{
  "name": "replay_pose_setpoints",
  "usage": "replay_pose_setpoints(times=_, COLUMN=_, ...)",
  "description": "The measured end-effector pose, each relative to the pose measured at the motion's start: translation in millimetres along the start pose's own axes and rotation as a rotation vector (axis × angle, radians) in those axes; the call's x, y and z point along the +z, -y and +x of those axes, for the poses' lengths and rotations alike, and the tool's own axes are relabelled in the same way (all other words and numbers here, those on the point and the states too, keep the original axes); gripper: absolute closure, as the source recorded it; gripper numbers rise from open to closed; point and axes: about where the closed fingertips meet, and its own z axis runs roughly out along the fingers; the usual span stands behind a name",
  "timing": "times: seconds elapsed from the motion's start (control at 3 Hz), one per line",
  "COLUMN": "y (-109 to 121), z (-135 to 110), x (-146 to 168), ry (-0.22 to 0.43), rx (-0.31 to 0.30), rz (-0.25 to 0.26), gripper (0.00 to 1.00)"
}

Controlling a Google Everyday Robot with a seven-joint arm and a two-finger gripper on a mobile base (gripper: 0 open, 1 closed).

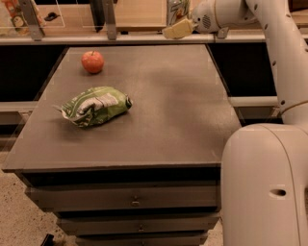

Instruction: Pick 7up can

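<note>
The 7up can [176, 10], silvery with green markings, is held in the air at the top edge of the camera view, above the far edge of the table; its top is cut off by the frame. My gripper [179, 24] is shut on the can, with one pale fingertip [176, 30] showing in front of its lower part. The white arm reaches in from the right.
A grey table [159, 120] with drawers fills the middle. A red apple [92, 61] sits at its far left. A green-and-white chip bag [95, 105] lies left of centre. A shelf rail [96, 38] runs behind the table. The robot's white body [264, 187] stands at lower right.
</note>
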Motion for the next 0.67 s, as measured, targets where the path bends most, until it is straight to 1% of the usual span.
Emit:
replay_pose_setpoints(times=0.33, y=-22.1, z=-5.5, x=-9.4, ry=-0.004, rx=0.027, rz=-0.038, gripper=1.00)
replay_pose_setpoints(times=0.67, y=-35.3, z=-5.3, x=-5.2, ry=-0.004, rx=0.041, rz=-0.057, gripper=1.00)
